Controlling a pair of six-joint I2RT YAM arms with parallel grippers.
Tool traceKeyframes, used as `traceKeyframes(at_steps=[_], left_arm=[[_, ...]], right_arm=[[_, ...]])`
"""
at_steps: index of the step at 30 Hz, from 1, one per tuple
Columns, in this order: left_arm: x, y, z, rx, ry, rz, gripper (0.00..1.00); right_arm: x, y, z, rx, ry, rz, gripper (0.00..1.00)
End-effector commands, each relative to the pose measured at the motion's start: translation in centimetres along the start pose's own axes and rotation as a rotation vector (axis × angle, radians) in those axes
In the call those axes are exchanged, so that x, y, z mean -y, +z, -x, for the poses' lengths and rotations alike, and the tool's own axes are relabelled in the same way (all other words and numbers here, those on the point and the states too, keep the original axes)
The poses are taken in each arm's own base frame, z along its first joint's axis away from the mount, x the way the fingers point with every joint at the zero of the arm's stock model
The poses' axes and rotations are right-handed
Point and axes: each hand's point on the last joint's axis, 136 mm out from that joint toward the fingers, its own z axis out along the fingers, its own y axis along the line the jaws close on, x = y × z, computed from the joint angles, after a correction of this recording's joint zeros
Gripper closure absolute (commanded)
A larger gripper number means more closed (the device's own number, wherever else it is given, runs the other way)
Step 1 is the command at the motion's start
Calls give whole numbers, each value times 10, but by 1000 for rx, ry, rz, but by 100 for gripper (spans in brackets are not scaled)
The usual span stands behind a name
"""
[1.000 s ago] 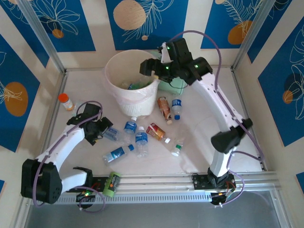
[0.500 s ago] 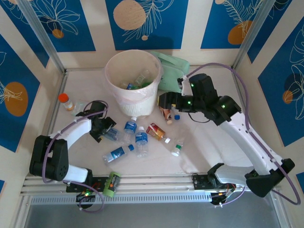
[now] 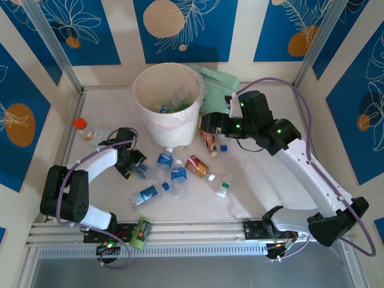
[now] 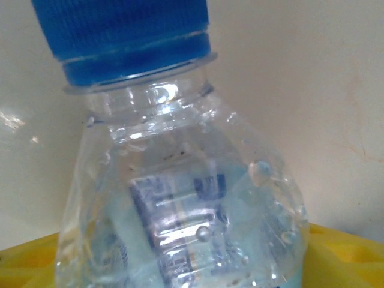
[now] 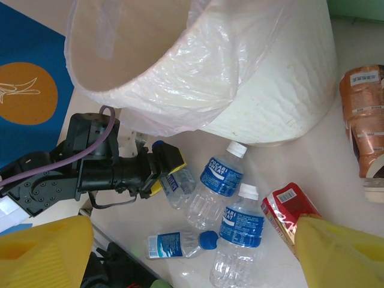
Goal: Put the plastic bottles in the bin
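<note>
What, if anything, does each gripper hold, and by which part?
Right gripper: open, nothing held. Left gripper straddles the body of the blue-capped clear bottle; grip cannot be told.

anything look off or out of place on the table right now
One orange-capped bottle sits alone near the table's far left edge, well apart from the other bottles lying in front of the bin. The copper-labelled bottle beside the bin looks creased and dented. Nothing appears spilled.
</note>
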Motion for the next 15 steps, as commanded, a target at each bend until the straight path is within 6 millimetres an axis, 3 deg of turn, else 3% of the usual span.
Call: traceKeyframes(at_steps=[1, 7, 15], left_arm=[[-3, -6, 2, 10, -13, -11, 32], [4, -21, 7, 43, 5, -33, 34], [13, -58, 18, 124, 41, -73, 36]], right_arm=[[5, -2, 4, 21, 18, -11, 13], [19, -10, 7, 47, 57, -40, 13], [39, -21, 13, 79, 137, -44, 13]])
